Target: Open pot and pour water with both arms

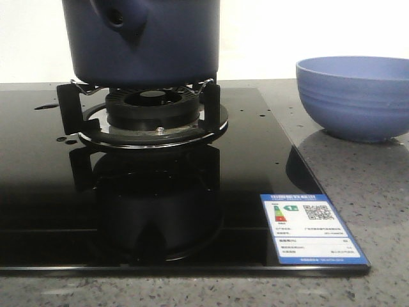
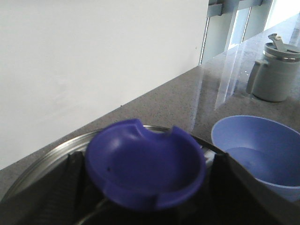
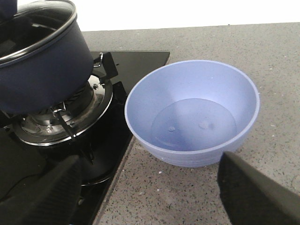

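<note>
The left gripper has its fingers either side of the blue lid knob, contact unclear. The navy pot sits on the burner, beside the open right gripper. It looks heavy and rigid; its glass lid is probably fragile.

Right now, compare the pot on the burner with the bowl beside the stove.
The pot is dark navy with straight sides; the bowl is lighter periwinkle with curved, ribbed sides. The pot sits raised on the burner; the bowl rests directly on the speckled counter. The pot is covered by a glass lid; the bowl is open, with water in it. Both are round and blue.
</note>
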